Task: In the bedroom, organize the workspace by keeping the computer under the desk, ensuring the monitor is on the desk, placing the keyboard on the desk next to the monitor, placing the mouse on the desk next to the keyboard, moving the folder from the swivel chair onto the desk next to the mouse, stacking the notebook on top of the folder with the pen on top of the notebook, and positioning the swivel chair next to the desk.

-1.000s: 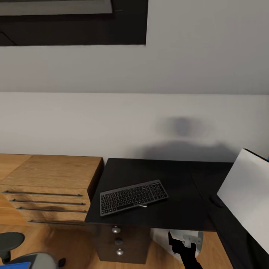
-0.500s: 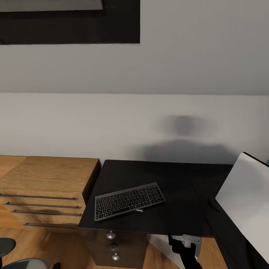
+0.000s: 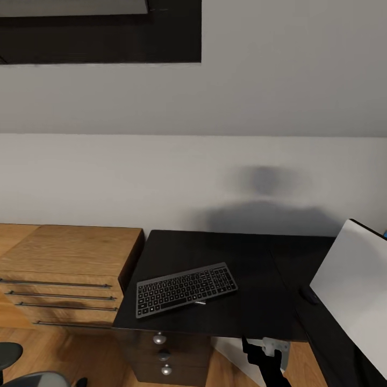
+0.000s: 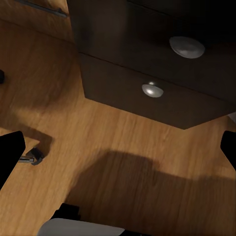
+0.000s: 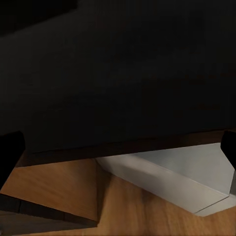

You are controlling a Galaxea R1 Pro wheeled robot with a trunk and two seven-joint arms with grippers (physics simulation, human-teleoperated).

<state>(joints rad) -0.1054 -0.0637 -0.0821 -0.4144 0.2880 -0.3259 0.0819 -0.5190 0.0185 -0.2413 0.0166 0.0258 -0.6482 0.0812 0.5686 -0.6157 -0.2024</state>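
The slim dark keyboard [image 3: 185,289] lies slantwise on the black desk [image 3: 252,258], near its front left corner. A short pale stick, maybe the pen [image 3: 200,302], touches the keyboard's front edge. A small dark mouse [image 3: 308,294] peeks out beside the monitor [image 3: 352,285], whose pale face leans in from the right. Under the desk stands the light grey computer [image 3: 232,352], also [image 5: 182,172]. My right gripper [image 3: 262,346] hangs open and empty below the desk's front edge. My left gripper [image 4: 118,152] is open over the floor by the desk drawers [image 4: 152,89]. The swivel chair [image 3: 32,379] shows at the lower left.
A light wooden drawer unit [image 3: 70,269] stands against the desk's left side. A white wall runs behind both. The chair's caster [image 4: 33,156] and grey seat [image 4: 78,228] sit on the wooden floor close to the drawers. The round silver knobs [image 3: 159,338] face me.
The whole picture slid left between the oldest frame and half a second ago, so the camera moved; the blue patch at the lower left left the view. Nothing has shifted since.
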